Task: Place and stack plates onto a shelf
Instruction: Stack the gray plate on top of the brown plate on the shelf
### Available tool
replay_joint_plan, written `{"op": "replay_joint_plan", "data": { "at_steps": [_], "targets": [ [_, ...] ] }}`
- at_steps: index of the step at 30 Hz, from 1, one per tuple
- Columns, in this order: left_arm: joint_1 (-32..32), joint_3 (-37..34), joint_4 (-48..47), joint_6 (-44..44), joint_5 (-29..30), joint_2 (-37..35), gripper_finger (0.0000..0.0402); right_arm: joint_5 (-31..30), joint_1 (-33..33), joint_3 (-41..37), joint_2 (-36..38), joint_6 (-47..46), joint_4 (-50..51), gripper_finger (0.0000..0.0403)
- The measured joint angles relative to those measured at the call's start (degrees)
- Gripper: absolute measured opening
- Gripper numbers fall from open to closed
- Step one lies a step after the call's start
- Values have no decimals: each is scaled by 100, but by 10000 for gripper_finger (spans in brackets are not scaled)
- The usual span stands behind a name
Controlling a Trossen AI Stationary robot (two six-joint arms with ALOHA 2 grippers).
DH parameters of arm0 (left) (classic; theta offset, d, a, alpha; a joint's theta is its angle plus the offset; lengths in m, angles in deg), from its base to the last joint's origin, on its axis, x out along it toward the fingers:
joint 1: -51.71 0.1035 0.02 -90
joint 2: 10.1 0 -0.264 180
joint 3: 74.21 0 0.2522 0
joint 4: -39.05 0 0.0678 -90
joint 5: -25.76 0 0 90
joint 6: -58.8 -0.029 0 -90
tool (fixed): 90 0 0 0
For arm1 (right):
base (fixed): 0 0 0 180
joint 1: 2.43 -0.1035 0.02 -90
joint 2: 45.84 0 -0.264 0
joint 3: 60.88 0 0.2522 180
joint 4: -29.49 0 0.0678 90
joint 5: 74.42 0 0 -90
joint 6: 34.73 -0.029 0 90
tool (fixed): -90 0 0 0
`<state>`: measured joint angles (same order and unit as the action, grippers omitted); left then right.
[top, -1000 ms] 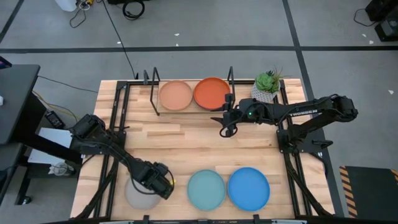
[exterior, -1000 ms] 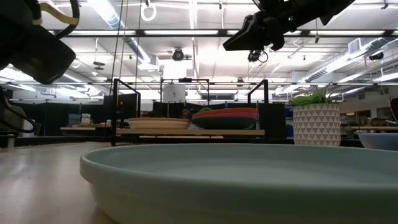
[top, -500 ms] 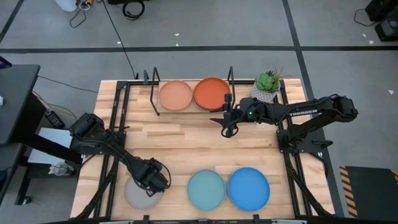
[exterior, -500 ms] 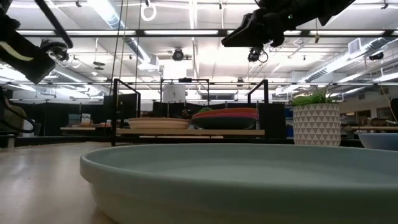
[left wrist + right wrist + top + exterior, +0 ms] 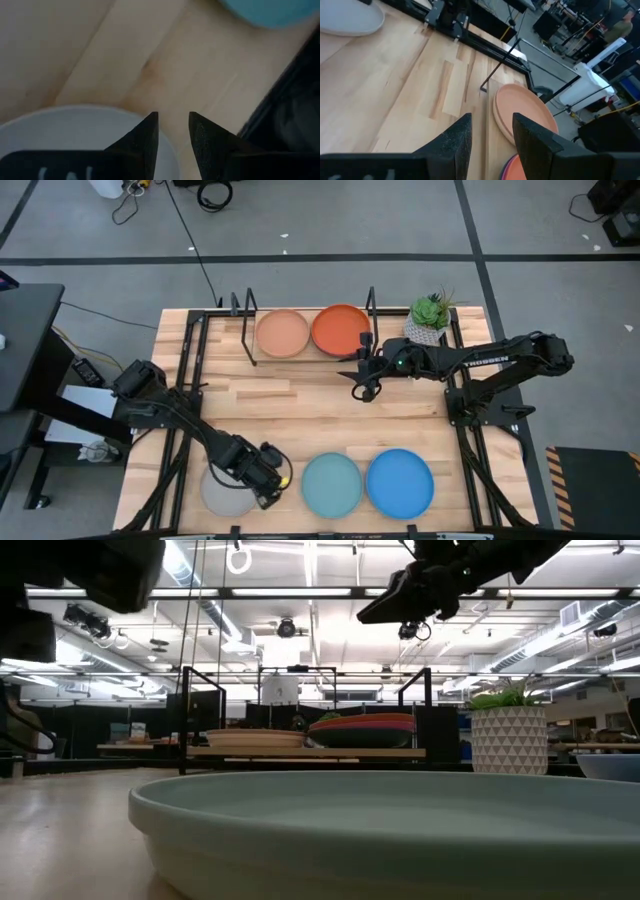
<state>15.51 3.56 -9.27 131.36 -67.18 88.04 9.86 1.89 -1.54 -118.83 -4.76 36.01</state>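
High view shows the left gripper (image 5: 268,485), fingers slightly parted and empty, over the grey plate (image 5: 222,492), apparently needing to lower and pinch its rim.

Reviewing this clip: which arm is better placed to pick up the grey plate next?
Left, most likely. The left gripper hangs at the grey plate's edge, fingers slightly apart over its rim. The right gripper waits across the table by the shelf, far from that plate.
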Motion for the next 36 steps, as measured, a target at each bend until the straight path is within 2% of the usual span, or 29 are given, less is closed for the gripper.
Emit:
{"op": "replay_joint_plan", "data": {
  "at_steps": [3, 8, 10, 16, 22, 32, 36],
  "targets": [
    [105, -2, 69, 427, -34, 116, 116, 0, 0, 0, -51, 3, 3, 147],
    [261, -15, -112, 928, -801, 367, 116, -17, 23, -2, -107, 116, -14, 147],
    [287, 43, -156, 988, -901, 387, 116, -19, 33, -2, -107, 152, -82, 147],
    [265, 584, -635, 1010, -462, 386, 116, -20, 116, -2, -107, 267, -131, 147],
    [167, 591, -746, 1232, -379, 497, 119, -4, 118, -2, -107, 314, -129, 147],
    [113, 587, -789, 1490, -533, 635, 195, 88, 118, -2, -107, 327, -177, 147],
    [201, 592, -785, 1380, -776, 905, 201, 142, 118, -2, -107, 365, -209, 147]
  ]
}}
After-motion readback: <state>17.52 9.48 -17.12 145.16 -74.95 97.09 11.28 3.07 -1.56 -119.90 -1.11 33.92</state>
